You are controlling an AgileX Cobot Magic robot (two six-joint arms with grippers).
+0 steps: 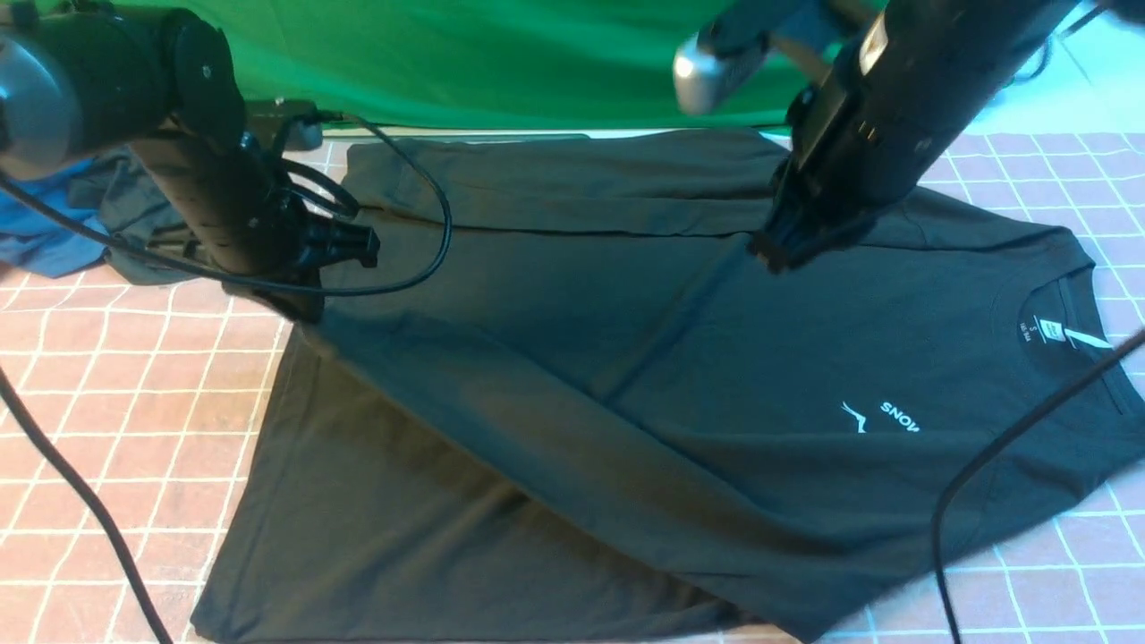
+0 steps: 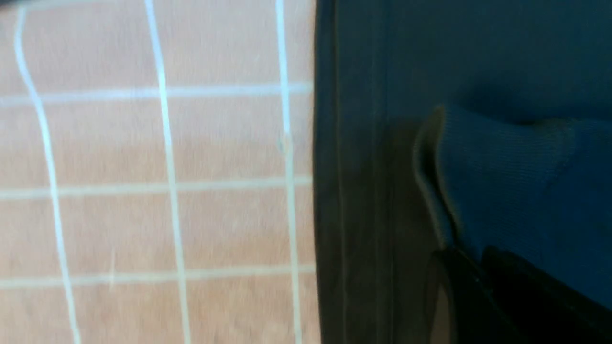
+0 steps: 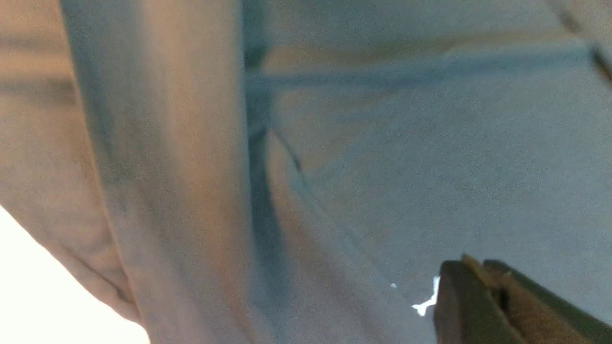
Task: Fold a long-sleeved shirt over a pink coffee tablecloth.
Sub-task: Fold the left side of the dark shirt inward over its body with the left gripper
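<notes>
1 pinch of long-sleeved shirt (image 1: 626, 358) in left end effector (image 2: 471, 255); right end effector (image 3: 473, 267), opening unclear.

Part of long-sleeved shirt (image 1: 626, 376) off-frame

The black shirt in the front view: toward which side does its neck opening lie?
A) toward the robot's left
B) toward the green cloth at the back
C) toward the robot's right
C: the collar with its white label lies at the right end of the long-sleeved shirt in the front view, which is the robot's right.
</notes>
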